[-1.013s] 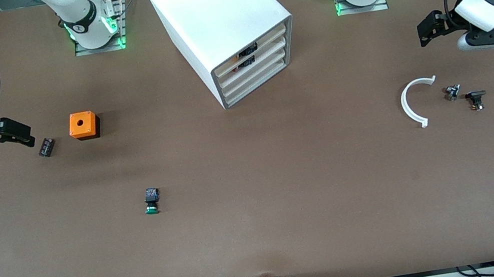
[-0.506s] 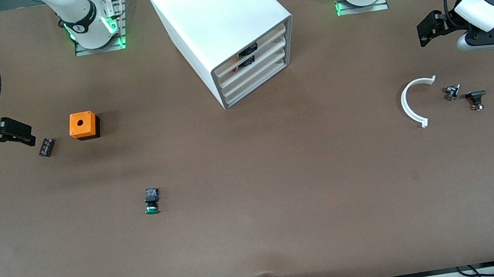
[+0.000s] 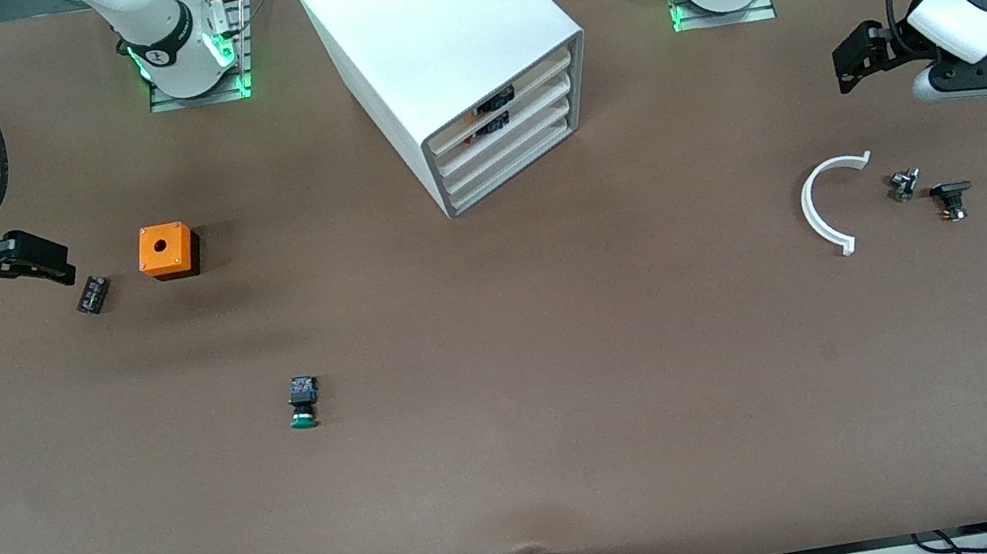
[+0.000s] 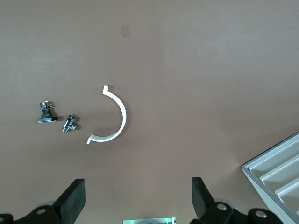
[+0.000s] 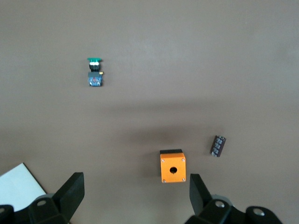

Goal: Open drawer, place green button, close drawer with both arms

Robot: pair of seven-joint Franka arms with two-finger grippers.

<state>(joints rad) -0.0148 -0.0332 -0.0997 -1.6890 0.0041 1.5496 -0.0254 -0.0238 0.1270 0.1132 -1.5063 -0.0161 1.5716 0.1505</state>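
The button (image 3: 303, 402), green cap and black body, lies on its side on the table, nearer to the front camera than the orange box; it also shows in the right wrist view (image 5: 95, 72). The white drawer cabinet (image 3: 454, 50) stands at mid table with all its drawers shut. My right gripper (image 3: 44, 260) hangs open and empty over the table at the right arm's end, beside the flat black chip (image 3: 92, 294); its jaws (image 5: 135, 196) stand wide. My left gripper (image 3: 856, 56) is open and empty (image 4: 138, 200) over the left arm's end.
An orange box with a hole (image 3: 166, 250) sits beside the chip. A white curved strip (image 3: 822, 209) and two small metal parts (image 3: 904, 185), (image 3: 951, 198) lie at the left arm's end. Cables hang along the front edge.
My right gripper has shifted slightly toward the robots' side of the table. The left arm has barely moved. Nothing on the table has moved.
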